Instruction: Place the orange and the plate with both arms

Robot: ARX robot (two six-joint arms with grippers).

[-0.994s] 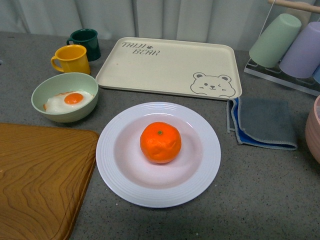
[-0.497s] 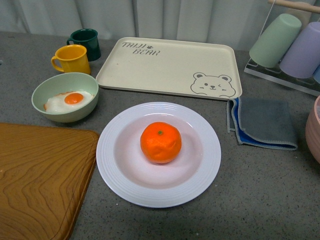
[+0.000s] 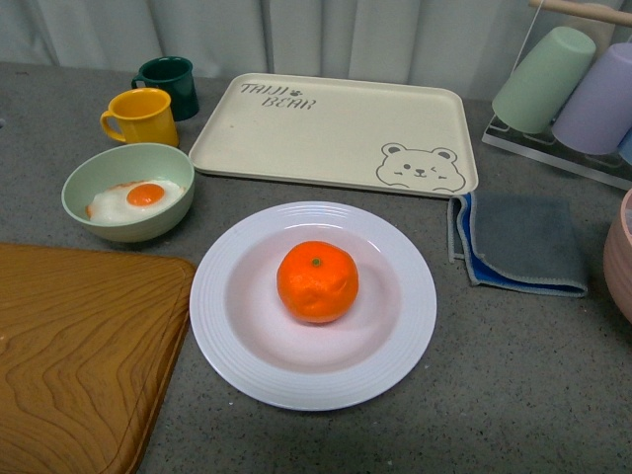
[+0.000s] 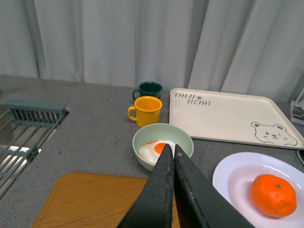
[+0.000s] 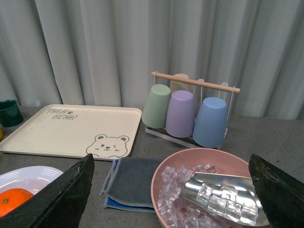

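Observation:
The orange sits in the middle of the plate, a large white ribbed plate on the grey counter in front of the bear tray. Neither arm shows in the front view. In the left wrist view my left gripper is shut and empty, raised over the wooden board's edge, with the plate and orange off to one side. In the right wrist view my right gripper is open wide above a pink bowl of ice; the orange and plate rim show at the frame's corner.
A beige bear tray lies behind the plate. A pale green bowl with a fried egg, a yellow mug and a dark green mug stand at left. A wooden board, a folded cloth, a cup rack and a pink ice bowl are nearby.

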